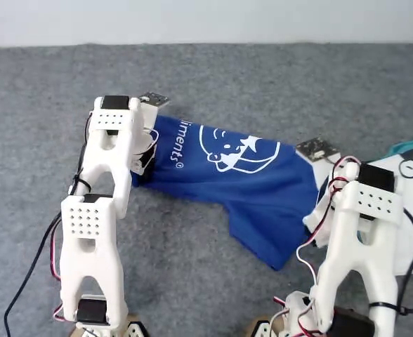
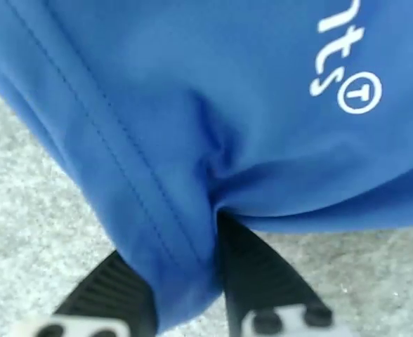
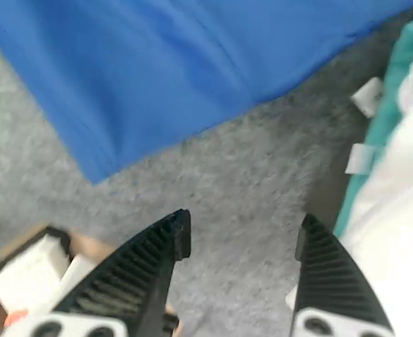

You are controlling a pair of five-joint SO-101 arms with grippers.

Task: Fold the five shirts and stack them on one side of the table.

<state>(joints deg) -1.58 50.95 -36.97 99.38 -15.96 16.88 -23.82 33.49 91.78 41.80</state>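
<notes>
On the grey table (image 1: 192, 84), your left gripper (image 2: 185, 274) pinches the blue shirt (image 2: 192, 105) at its hem; your right gripper (image 3: 245, 235) gapes wide beside the white shirt (image 3: 403, 232).

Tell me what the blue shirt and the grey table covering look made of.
The blue shirt: soft matte knit, probably cotton or a blend; it creases and has a double-stitched hem. The grey table covering: likely short-pile carpet or felt, speckled and fuzzy.
</notes>
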